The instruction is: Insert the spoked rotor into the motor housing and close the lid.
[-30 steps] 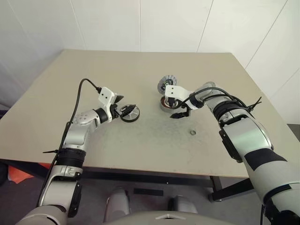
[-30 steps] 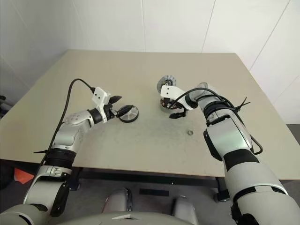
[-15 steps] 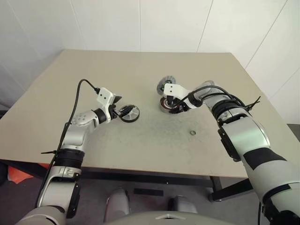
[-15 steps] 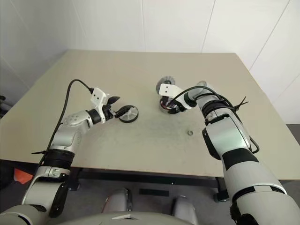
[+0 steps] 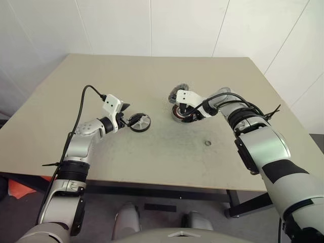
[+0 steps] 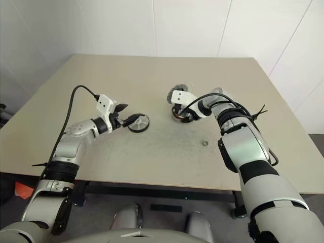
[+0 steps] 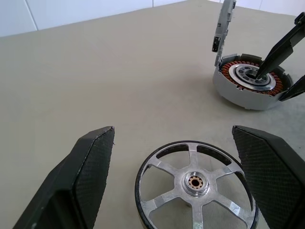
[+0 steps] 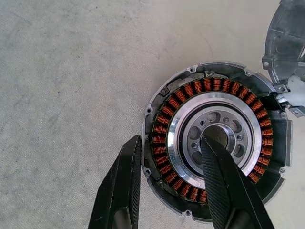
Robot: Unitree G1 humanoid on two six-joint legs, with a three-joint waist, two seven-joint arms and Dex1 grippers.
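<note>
Since a second ago my right gripper (image 8: 167, 186) has narrowed at the motor housing (image 8: 217, 138), pinching its wall, probably to steady it. My left gripper (image 7: 176, 167), jaws wide, straddles the spoked rotor (image 7: 196, 183) lying flat, ungripped, ready to grasp.

Beige matte surface (image 5: 152, 81) with faint scuffs, small metal ring (image 5: 208, 143) lying flat toward its front right, white panelled wall (image 5: 152, 25) behind, orange object (image 5: 20, 188) on the floor below left

Head stereo pair looks down over the table (image 5: 152, 147); both close wrist views share the motor housing (image 8: 217, 138).
</note>
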